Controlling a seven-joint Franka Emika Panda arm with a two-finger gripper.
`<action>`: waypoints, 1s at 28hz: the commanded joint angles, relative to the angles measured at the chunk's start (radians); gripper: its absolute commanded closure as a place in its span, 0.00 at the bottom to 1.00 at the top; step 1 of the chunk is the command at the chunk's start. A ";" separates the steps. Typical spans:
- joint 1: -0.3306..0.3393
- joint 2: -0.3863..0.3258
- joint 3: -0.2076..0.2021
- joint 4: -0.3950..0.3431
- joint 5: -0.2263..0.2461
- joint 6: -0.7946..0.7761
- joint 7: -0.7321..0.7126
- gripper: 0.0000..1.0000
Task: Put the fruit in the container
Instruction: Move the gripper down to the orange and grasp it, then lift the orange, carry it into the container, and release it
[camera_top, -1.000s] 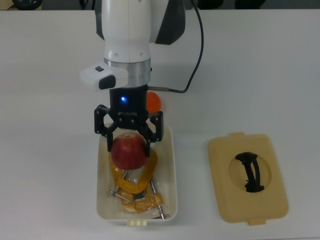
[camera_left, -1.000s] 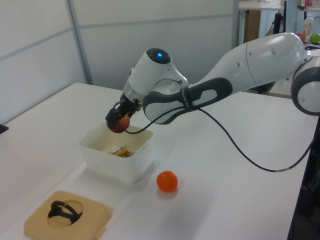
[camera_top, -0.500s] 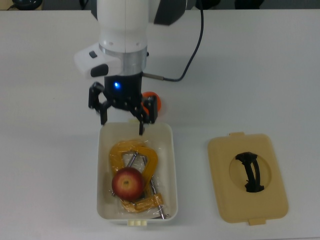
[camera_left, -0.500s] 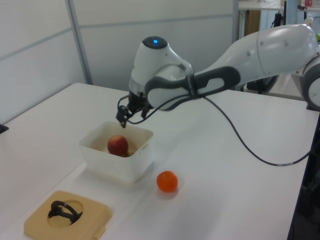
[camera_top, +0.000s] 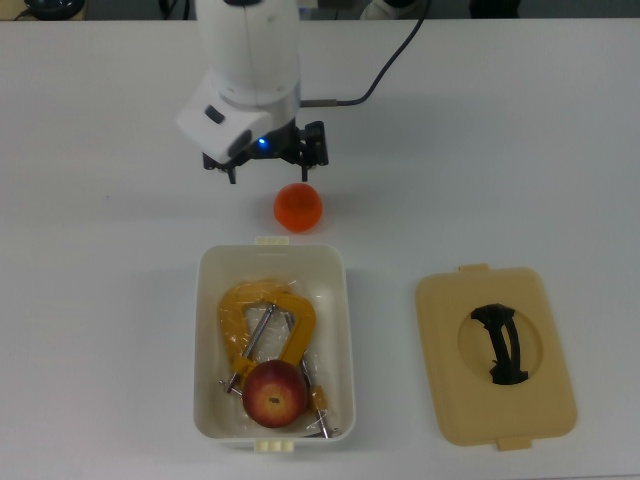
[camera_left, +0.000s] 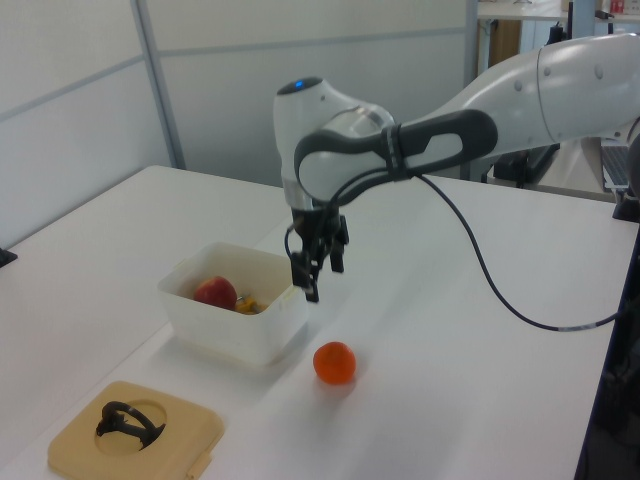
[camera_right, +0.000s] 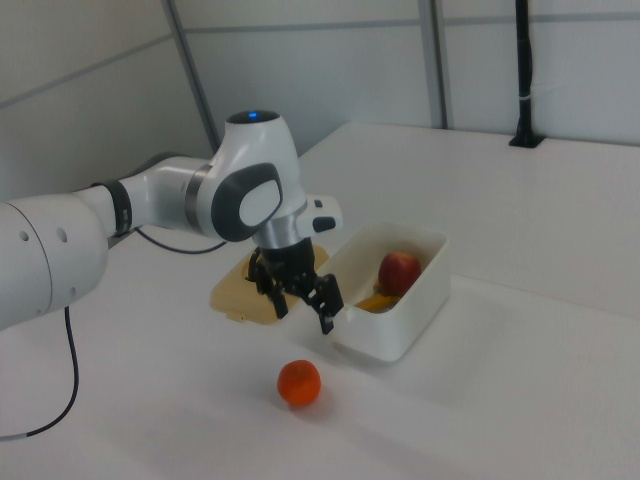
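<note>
White table (camera_top: 520, 140) under everything, pale wall panels behind. We count two fruits: apple (camera_top: 274, 393) inside container (camera_top: 342, 330), resting on yellow clamps (camera_top: 265, 318) at end nearer top view's bottom; orange (camera_top: 298, 207) on bare table just outside container's short end, apart from rim. Gripper (camera_left: 317, 272) hangs above orange, fingers spread, holding nothing. We see one tan lid (camera_top: 495, 355) well apart at top view's right. Open table all round orange.
</note>
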 joint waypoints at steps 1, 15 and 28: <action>0.047 0.015 -0.002 -0.085 -0.004 0.007 -0.039 0.00; 0.090 0.040 -0.005 -0.168 -0.092 0.079 0.012 0.00; 0.098 0.130 -0.003 -0.159 -0.164 0.185 0.127 0.00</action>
